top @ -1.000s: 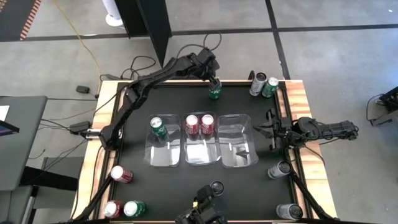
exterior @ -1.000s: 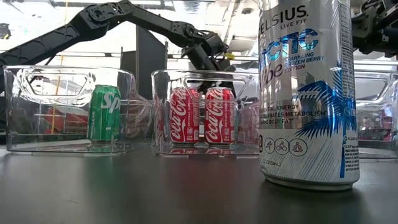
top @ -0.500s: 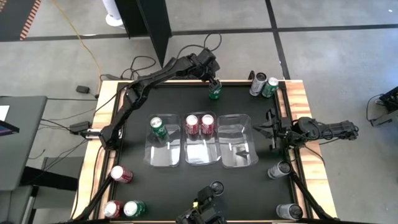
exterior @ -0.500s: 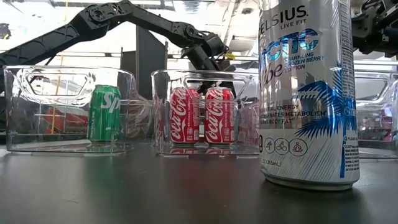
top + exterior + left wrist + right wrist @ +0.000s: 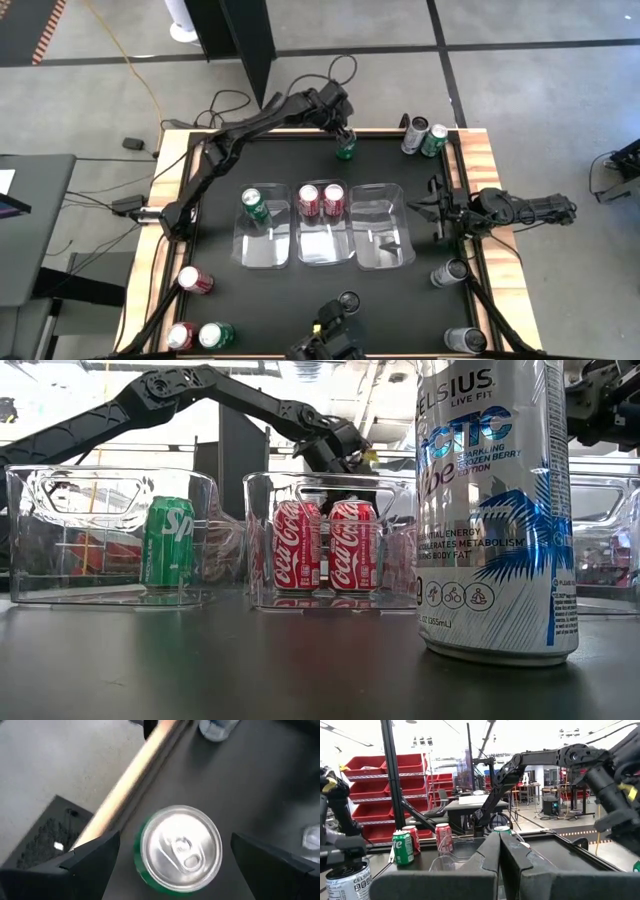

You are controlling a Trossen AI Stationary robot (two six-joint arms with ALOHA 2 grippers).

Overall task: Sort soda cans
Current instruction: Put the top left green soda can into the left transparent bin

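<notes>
Between the spread left tool (image 5: 170, 855), an upright green can (image 5: 177, 852), silver top.

Overhead looking down, tabletop level across, wrists close, trays (image 5: 324, 238) shared

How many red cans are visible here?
4: two red cans in the middle tray, one at the left edge, one at the near-left corner. None seem hidden.

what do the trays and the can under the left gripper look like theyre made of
Trays: clear, glossy plastic by the look; the red cans show through the walls. Green can: apparently metal, with a brushed silver top, pull tab and green-painted side, between the left gripper's open fingers.
</notes>
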